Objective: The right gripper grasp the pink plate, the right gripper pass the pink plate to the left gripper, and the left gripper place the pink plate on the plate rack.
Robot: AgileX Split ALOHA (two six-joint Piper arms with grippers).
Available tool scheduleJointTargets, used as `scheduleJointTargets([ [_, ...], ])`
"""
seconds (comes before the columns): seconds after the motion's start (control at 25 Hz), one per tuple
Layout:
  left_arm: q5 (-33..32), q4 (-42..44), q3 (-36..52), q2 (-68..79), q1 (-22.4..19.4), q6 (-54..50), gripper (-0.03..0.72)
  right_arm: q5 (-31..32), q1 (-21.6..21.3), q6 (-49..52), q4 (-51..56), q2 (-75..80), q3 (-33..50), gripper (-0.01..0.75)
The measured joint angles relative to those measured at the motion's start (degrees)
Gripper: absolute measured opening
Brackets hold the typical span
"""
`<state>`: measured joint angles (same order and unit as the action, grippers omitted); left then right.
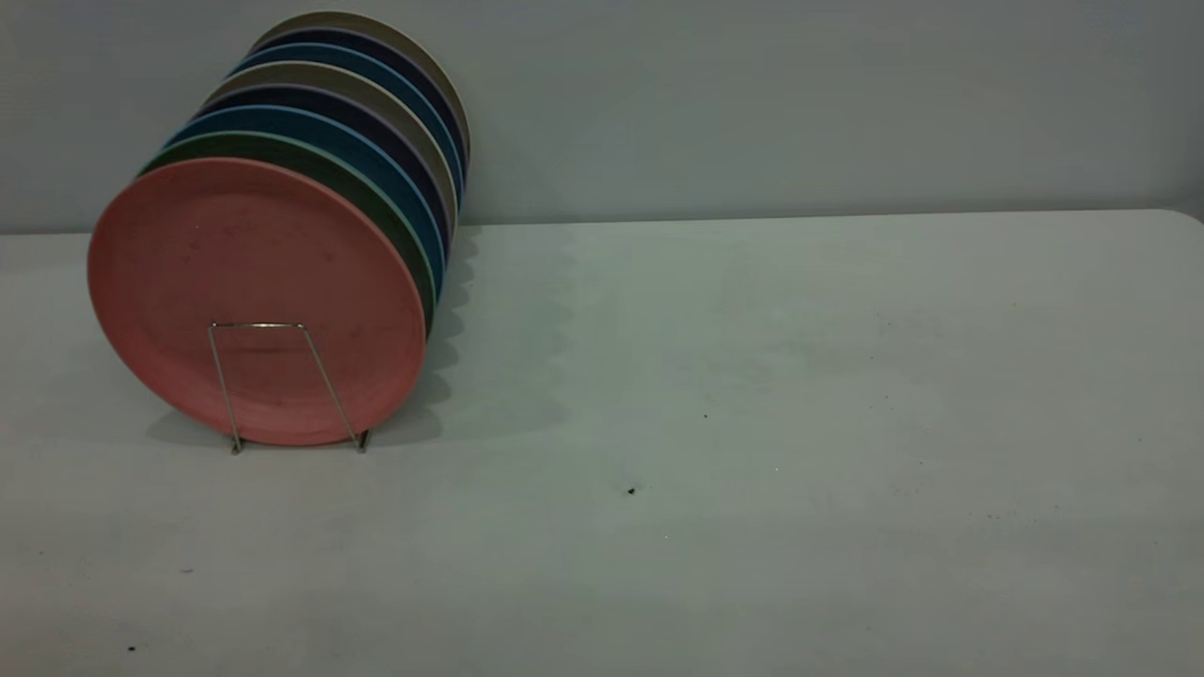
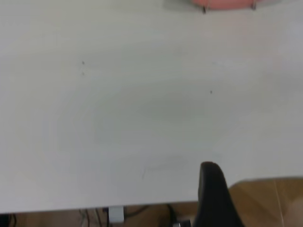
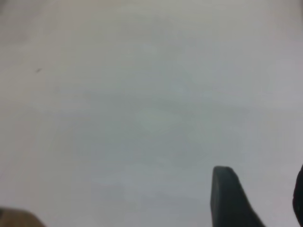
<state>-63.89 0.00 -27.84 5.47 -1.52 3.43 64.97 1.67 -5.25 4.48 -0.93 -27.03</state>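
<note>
The pink plate stands upright at the front of the plate rack, behind the rack's front wire loop, at the table's left. A teal-green plate and several blue and grey plates stand behind it. Neither arm shows in the exterior view. In the left wrist view the left gripper hangs over the table's near edge, far from the plate; one black finger shows, with nothing beside it. The right gripper is open and empty above bare table.
The white table stretches right of the rack with only a few dark specks. A wall stands close behind it. The left wrist view shows the table's edge and brown floor below it.
</note>
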Motion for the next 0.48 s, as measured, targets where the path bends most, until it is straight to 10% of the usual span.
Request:
scheduleJointTargets([
  [0.48,-0.7,0.0,0.0,-6.7,0.0,0.0,0.493,0.0,-1.3,0.0,0.0,-0.1,0.0,0.345],
])
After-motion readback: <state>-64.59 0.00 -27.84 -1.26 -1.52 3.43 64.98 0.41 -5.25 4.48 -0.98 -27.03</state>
